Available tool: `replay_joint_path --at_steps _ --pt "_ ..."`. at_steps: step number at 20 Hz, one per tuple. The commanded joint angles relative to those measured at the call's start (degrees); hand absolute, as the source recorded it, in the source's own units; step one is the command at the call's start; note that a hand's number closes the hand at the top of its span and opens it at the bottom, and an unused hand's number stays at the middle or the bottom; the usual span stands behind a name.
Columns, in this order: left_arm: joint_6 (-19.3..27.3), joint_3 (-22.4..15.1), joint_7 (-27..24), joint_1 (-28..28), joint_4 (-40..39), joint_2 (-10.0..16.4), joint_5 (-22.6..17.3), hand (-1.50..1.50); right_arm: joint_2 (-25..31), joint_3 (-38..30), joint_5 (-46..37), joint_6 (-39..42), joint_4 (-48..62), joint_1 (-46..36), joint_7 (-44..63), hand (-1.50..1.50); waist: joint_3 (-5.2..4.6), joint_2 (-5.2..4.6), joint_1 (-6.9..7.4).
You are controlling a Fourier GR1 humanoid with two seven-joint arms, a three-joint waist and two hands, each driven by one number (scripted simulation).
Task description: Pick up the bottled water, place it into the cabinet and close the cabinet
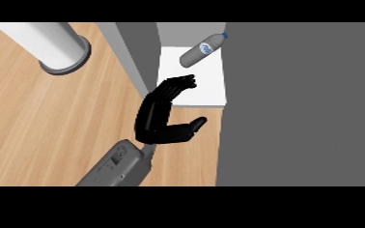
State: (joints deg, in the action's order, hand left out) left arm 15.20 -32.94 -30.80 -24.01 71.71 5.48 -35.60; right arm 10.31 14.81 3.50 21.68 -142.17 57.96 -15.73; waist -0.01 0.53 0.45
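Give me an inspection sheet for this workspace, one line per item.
surface: wooden counter.
job's things: bottled water lying on its side at the back of the cabinet, on its white shelf; grey panel at right, likely the open door.
clutter: white cylinder on a grey base.
grippers: left hand open at the shelf's front, apart from the bottle; right hand not in view.
cables: nothing seen.
surroundings: nothing seen.

Light wooden table [57, 125], grain running diagonally. One pale cylinder [46, 38] stands at far left (top cut off), seated in a grey ring base [64, 70].
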Motion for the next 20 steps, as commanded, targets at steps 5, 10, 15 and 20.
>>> replay_joint_path --at_steps 5,10,15,20 --pt "0.38 -1.37 2.09 13.29 16.14 8.16 0.37 1.5 9.07 -0.01 -3.8 7.24 -6.18 0.85 1.76 1.5 -0.02 -0.01 0.4" --pt "0.18 1.39 2.14 20.17 23.04 13.75 -0.88 -1.5 11.12 5.78 -9.96 9.44 -9.63 0.76 0.19 1.5 -0.11 0.28 0.03" --pt "-4.36 6.0 0.92 27.76 27.29 19.28 -5.15 -1.5 11.79 9.78 -12.33 9.19 -10.12 -0.6 -0.13 1.5 -0.19 0.23 0.12" --pt "-5.6 7.32 1.63 32.4 31.96 20.8 -8.19 -1.5 15.51 19.4 -15.13 11.92 -10.64 -2.69 4.31 1.5 -0.42 0.6 1.08"
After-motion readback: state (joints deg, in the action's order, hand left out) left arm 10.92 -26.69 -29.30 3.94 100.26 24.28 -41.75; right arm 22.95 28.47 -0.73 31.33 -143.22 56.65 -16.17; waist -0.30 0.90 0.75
